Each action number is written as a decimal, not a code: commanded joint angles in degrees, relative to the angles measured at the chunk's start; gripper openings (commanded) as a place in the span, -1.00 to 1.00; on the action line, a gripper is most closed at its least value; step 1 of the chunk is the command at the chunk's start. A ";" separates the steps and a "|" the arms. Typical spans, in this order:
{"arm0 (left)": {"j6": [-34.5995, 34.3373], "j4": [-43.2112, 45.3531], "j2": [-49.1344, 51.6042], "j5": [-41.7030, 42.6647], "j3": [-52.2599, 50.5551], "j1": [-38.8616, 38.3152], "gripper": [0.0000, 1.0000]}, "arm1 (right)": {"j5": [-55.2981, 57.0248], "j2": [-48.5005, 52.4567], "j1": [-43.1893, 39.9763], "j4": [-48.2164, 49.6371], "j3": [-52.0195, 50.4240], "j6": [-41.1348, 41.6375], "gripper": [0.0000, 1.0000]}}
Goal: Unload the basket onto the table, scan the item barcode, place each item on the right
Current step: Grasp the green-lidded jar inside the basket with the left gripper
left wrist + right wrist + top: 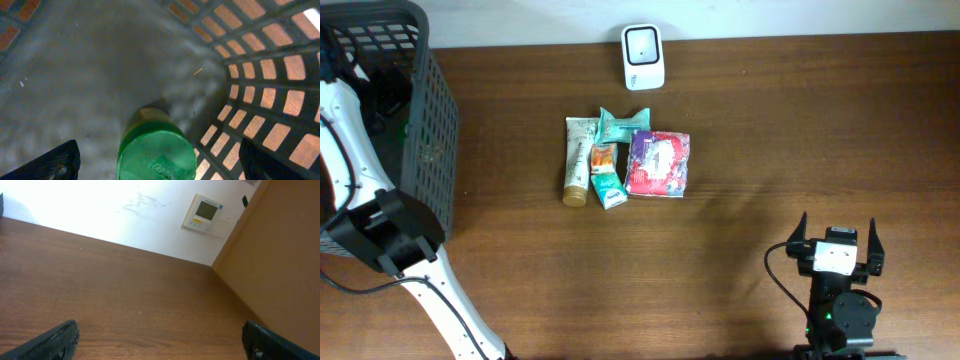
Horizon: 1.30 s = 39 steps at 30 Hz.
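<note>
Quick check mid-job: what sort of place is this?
Probably a mock shop checkout: a white barcode scanner at the far edge of the wooden table, a pile of packaged goods mid-table, and a dark mesh basket on the left.

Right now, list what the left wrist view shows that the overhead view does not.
Only the left wrist view: the whole round green cap of a plastic bottle inside the dark grey mesh plastic basket, on its grey floor. Only the overhead view: the white barcode scanner at the far edge of the brown wooden table, the cluster of small packets mid-table, and the open right gripper. Both: that basket and the bottle, just a glimpse of it in the overhead view.
</note>
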 commanded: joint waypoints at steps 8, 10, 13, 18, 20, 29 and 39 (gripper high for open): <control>1.57 -4.09 6.36 0.81 -0.31 -0.07 0.94 | 0.63 -0.33 -0.26 -0.04 -0.52 0.07 0.97; 1.60 -4.11 6.40 0.81 -0.31 -0.07 0.93 | 0.63 -0.33 -0.26 -0.04 -0.52 0.07 0.97; 2.03 -4.22 6.40 0.81 -0.31 -0.04 0.79 | 0.63 -0.33 -0.26 -0.04 -0.52 0.07 0.97; 2.21 -3.98 6.38 -1.07 -0.28 -0.04 0.57 | 0.63 -0.33 -0.26 -0.04 -0.52 0.07 0.97; 2.21 -3.96 6.34 -2.10 -0.07 -0.04 0.49 | 0.63 -0.33 -0.26 -0.04 -0.52 0.07 0.98; 2.19 -5.22 3.48 -2.40 7.41 -0.04 0.13 | 0.63 -0.33 -0.26 -0.04 -0.52 0.07 0.98; 1.03 -7.74 -13.53 2.54 17.27 1.84 0.20 | 0.63 -0.33 -0.26 -0.04 -0.52 0.07 0.97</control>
